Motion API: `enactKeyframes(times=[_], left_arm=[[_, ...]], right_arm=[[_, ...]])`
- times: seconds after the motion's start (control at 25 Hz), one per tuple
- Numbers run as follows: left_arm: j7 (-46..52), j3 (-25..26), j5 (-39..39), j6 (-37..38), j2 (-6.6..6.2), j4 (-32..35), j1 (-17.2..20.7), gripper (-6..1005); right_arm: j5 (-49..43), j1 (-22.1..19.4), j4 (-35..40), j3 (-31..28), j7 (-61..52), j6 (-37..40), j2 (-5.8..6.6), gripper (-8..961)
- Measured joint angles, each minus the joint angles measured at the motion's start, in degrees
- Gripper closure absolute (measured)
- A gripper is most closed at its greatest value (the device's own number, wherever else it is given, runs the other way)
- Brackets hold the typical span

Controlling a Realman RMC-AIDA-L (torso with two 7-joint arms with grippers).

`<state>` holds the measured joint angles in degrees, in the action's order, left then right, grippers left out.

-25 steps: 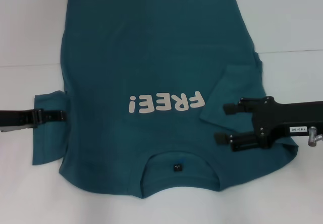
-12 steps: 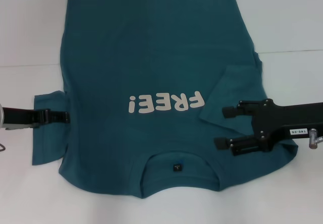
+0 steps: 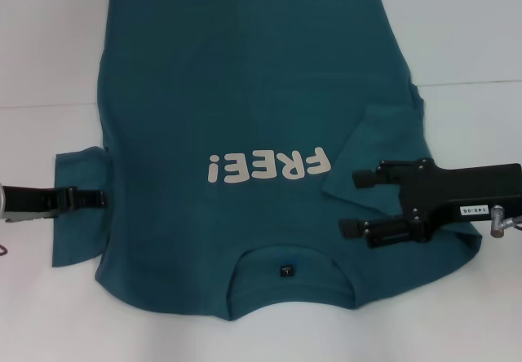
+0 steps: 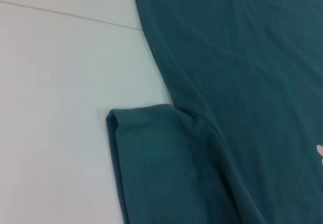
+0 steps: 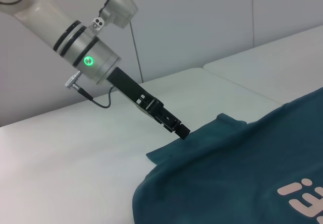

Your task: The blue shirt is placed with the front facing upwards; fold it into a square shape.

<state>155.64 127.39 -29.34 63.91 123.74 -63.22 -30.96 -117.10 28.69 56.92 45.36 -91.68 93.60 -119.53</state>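
Over shirt point(image 3: 245, 109), right claw point(image 3: 359, 203) gaping, empty

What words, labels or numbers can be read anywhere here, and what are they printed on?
"FREE!" in white letters on the chest of the blue shirt, upside down in the head view.
Small black neck label inside the collar: too small to read.
White sticker with dark characters on the right gripper: too blurred to read reliably.
Left gripper: no lettering visible.

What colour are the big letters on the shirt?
The "FREE!" lettering is white, on the dark teal blue shirt. The head view shows it best.
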Motion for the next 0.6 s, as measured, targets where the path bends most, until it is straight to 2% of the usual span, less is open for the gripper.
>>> enactKeyframes(times=[0.6], left_arm=[[-0.33,0.3,1.63,-2.22,-0.15,1.9,0.03,92]], right_arm=[[0.02,0.63,-0.58,0.06,-0.21,-0.2,0.0,9]])
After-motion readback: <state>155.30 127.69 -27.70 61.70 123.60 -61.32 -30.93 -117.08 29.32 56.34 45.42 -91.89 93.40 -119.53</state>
